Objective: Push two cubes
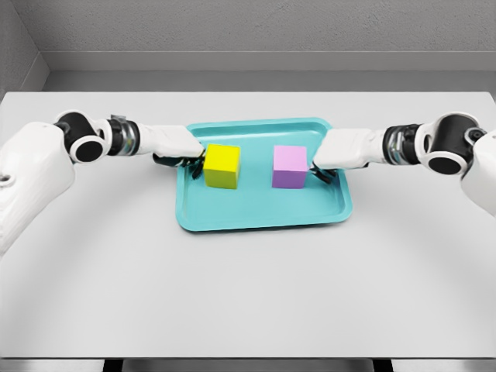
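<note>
- A pale grey tabletop [248, 294] carries a shallow teal plastic tray with a raised rim [263, 218], set near the middle and slightly toward the far side.
- Two cubes rest inside the tray, side by side with a clear gap between them: a solid yellow cube [222, 167] on the left and a solid lilac-purple cube [290, 167] on the right.
- The white left hand [183, 149] reaches in from the left and sits against or just beside the yellow cube's outer face; its dark fingers [194, 161] curl downward at the cube's edge, holding nothing. Whether they actually touch cannot be told.
- The white right hand [338, 153] mirrors it, with dark fingers [322, 173] curled down beside the purple cube's outer face, likewise holding nothing.
- Handling judgement: both cubes look rigid, smooth-sided and probably light, so they should slide readily on the slick tray floor rather than deform.
- A flat push low and centred on each outer face seems best; a high or off-centre push could tip or spin a cube.
- The tray itself may shift on the tabletop if pushed hard.
- No brands, labels or writing are visible anywhere.
</note>
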Controlling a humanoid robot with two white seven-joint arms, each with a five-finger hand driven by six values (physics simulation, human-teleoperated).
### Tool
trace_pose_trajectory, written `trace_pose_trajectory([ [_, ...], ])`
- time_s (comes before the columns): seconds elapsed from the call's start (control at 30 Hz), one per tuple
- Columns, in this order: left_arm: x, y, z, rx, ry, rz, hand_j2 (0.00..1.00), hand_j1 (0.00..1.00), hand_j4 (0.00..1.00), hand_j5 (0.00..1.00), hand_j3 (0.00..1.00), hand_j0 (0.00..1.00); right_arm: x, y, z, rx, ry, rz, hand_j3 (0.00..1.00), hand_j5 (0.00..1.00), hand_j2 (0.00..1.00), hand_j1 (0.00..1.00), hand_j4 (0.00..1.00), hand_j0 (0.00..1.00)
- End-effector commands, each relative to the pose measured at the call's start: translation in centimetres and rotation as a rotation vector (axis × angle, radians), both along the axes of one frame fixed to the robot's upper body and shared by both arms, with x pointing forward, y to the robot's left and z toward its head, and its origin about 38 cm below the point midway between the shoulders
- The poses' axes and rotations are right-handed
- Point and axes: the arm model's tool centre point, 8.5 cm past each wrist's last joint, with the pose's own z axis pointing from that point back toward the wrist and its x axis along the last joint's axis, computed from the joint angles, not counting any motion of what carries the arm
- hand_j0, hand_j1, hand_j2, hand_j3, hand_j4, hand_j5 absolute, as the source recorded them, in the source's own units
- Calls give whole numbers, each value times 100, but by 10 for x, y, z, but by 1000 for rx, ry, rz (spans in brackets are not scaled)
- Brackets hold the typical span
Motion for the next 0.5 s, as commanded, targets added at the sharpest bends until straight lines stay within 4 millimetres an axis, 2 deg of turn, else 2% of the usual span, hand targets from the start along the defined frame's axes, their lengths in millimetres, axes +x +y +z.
trace_pose_trajectory([
  [0.0, -4, -8, 0, -35, 30, -25, 35, 35, 35, 35, 35, 35, 4, -10, -2, -9, 6, -27, 28, 28, 28, 28, 28, 28],
  [0.1, -2, -9, 4, -36, 22, -27, 35, 35, 35, 35, 35, 35, 4, -10, -1, -9, 5, -27, 28, 28, 28, 28, 28, 28],
  [0.27, -2, -15, 5, -42, 22, -34, 35, 35, 35, 35, 35, 35, 4, 3, -1, 1, 5, -3, 28, 28, 28, 28, 28, 28],
  [0.37, 2, -16, 17, -57, 5, -36, 36, 36, 36, 36, 36, 36, 5, 15, 1, 15, 0, 17, 28, 28, 28, 28, 28, 28],
  [0.47, 2, -17, 19, -72, 6, -37, 36, 36, 36, 36, 36, 36, 5, 21, 1, 22, 0, 25, 28, 28, 28, 28, 28, 28],
])
